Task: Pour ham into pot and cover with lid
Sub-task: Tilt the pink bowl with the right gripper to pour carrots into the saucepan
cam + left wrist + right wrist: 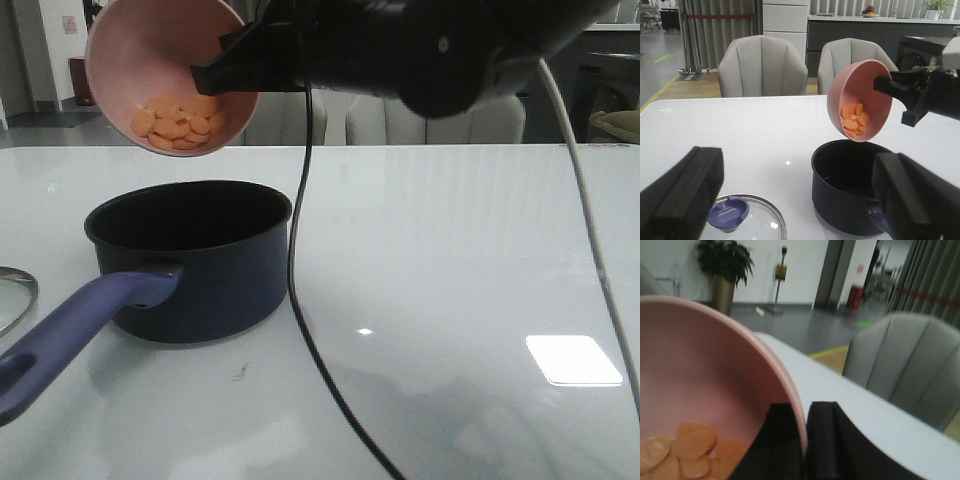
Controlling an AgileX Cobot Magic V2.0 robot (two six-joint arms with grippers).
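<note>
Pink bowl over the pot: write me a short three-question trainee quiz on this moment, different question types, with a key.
1. True or false: the ham has already landed in the pot.
2. Which gripper holds the pink bowl? A) left B) right
3. Fill in: the lid lies on the ____.

Key
1. False: the slices sit in the tilted bowl and the pot looks empty.
2. B: the right gripper pinches the rim; the left gripper is open.
3. table
</note>
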